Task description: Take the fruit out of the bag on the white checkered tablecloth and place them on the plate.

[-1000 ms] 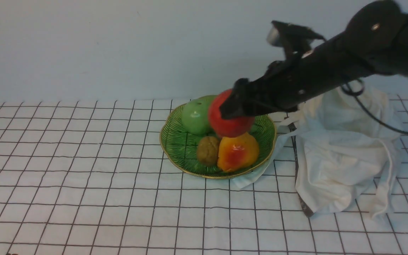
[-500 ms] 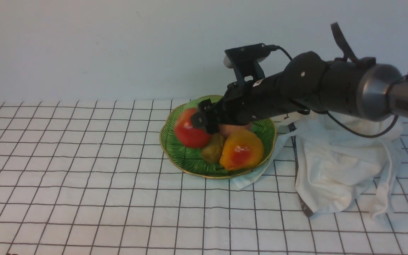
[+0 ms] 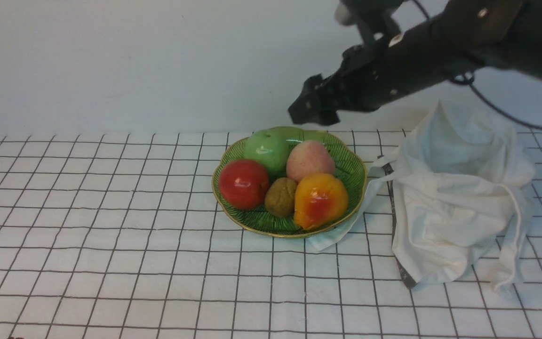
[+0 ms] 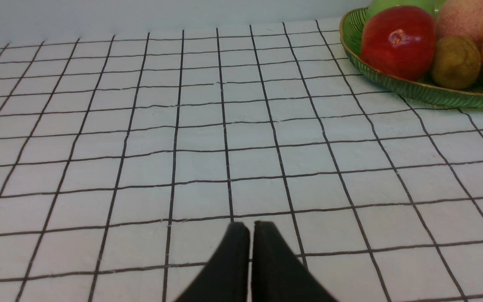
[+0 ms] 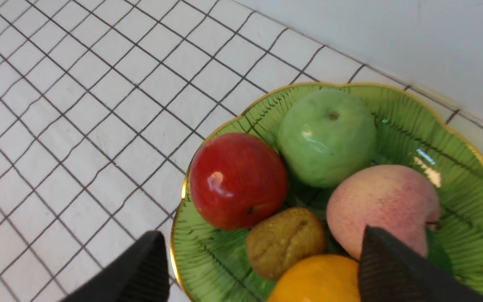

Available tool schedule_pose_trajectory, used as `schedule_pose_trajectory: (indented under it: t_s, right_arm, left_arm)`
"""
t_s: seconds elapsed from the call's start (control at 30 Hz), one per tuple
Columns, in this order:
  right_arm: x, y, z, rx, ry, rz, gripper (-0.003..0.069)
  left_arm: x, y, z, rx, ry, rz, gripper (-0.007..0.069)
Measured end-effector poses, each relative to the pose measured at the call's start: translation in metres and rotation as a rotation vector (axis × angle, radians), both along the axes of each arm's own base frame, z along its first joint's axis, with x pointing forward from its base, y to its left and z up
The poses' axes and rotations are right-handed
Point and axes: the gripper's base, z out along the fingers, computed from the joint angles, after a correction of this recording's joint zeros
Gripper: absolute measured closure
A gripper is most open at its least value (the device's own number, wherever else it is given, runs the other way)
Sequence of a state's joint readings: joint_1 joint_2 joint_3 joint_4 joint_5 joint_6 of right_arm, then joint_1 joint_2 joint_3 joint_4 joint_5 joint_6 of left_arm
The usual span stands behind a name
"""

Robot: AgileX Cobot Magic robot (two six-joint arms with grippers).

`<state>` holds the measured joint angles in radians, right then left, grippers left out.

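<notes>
Resting in the green plate (image 3: pixel 261 223), toward its left side, the red fruit (image 3: pixel 243 184) is seen with a glossy highlight on its skin. It is bordered by a round green fruit (image 3: pixel 267 150) behind and by a small brown fruit (image 3: pixel 281 197) at its right. In the front of the plate, beside the brown one, an orange-yellow fruit (image 3: pixel 320 201) with a red blush is held, and behind that a pale pink peach (image 3: pixel 310 160) can be made out. The plate is edged by a scalloped gold rim and is set on the white checkered tablecloth (image 3: pixel 111 235), whose thin dark lines are crossed into squares. Above the far part of the plate, clear of all the fruit, the right gripper (image 3: pixel 313 106) is hung; in the right wrist view its fingers (image 5: pixel 409 264) are shown wide apart, with nothing gripped between them. By the left wrist camera the left gripper (image 4: pixel 245 251) is shown low over the cloth, its narrow dark fingertips brought close together and nothing held. To the right of the plate, the white cloth bag (image 3: pixel 459 202) is slumped on the tablecloth, its dark-edged seam turned toward the plate and one strap (image 3: pixel 346 226) stretched to the plate's near right edge. Behind everything, a plain pale wall (image 3: pixel 111 66) is seen.
</notes>
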<state>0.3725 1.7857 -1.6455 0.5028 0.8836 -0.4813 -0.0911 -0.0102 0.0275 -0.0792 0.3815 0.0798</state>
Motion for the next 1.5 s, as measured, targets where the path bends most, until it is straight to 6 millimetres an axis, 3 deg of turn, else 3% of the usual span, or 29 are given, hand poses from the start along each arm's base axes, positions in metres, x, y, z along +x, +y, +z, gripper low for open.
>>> schedule_pose_trajectory:
  t_s: [0.13,0.27,0.33,0.43,0.57,0.63,0.73,0.8,0.83,0.87,0.9,0.93,1.03,1.13,1.23,1.5]
  right_arm:
    - [-0.030,-0.027,0.056,-0.103,0.039,-0.052,0.0377]
    - [-0.071,-0.055,0.113,-0.143,-0.046,-0.180,0.0612]
    - [-0.083,-0.062,0.124,-0.132,-0.068,-0.214,0.0645]
    - [-0.121,-0.077,0.153,-0.077,-0.139,-0.242,0.0668]
    - [-0.173,-0.096,0.168,-0.036,-0.199,-0.251,0.0671]
    - [-0.201,-0.107,0.165,-0.021,-0.208,-0.259,0.0671]
    - [-0.240,-0.120,0.139,-0.016,-0.172,-0.265,0.0671]
    - [-0.266,-0.129,0.109,-0.014,-0.151,-0.262,0.0671]
    - [-0.270,-0.130,0.111,-0.003,-0.168,-0.263,0.0671]
    - [-0.280,-0.133,0.078,0.021,-0.190,-0.267,0.0671]
    - [-0.282,-0.134,0.081,0.035,-0.212,-0.269,0.0671]
    - [-0.283,-0.134,0.058,0.069,-0.249,-0.282,0.0671]
    - [-0.287,-0.137,0.014,0.161,-0.364,-0.323,0.0671]
    - [-0.289,-0.140,-0.005,0.213,-0.453,-0.349,0.0671]
    - [-0.292,-0.144,-0.008,0.288,-0.582,-0.376,0.0671]
    - [-0.293,-0.145,-0.006,0.315,-0.627,-0.383,0.0671]
  left_arm:
    - [0.000,0.000,0.000,0.000,0.000,0.000,0.0632]
    - [0.000,0.000,0.000,0.000,0.000,0.000,0.0632]
    - [0.000,0.000,0.000,0.000,0.000,0.000,0.0632]
    - [0.000,0.000,0.000,0.000,0.000,0.000,0.0632]
    - [0.000,0.000,0.000,0.000,0.000,0.000,0.0632]
    - [0.000,0.000,0.000,0.000,0.000,0.000,0.0632]
    - [0.000,0.000,0.000,0.000,0.000,0.000,0.0632]
    - [0.000,0.000,0.000,0.000,0.000,0.000,0.0632]
    - [0.000,0.000,0.000,0.000,0.000,0.000,0.0632]
    - [0.000,0.000,0.000,0.000,0.000,0.000,0.0632]
    - [0.000,0.000,0.000,0.000,0.000,0.000,0.0632]
    - [0.000,0.000,0.000,0.000,0.000,0.000,0.0632]
    - [0.000,0.000,0.000,0.000,0.000,0.000,0.0632]
    - [0.000,0.000,0.000,0.000,0.000,0.000,0.0632]
    - [0.000,0.000,0.000,0.000,0.000,0.000,0.0632]
    - [0.000,0.000,0.000,0.000,0.000,0.000,0.0632]
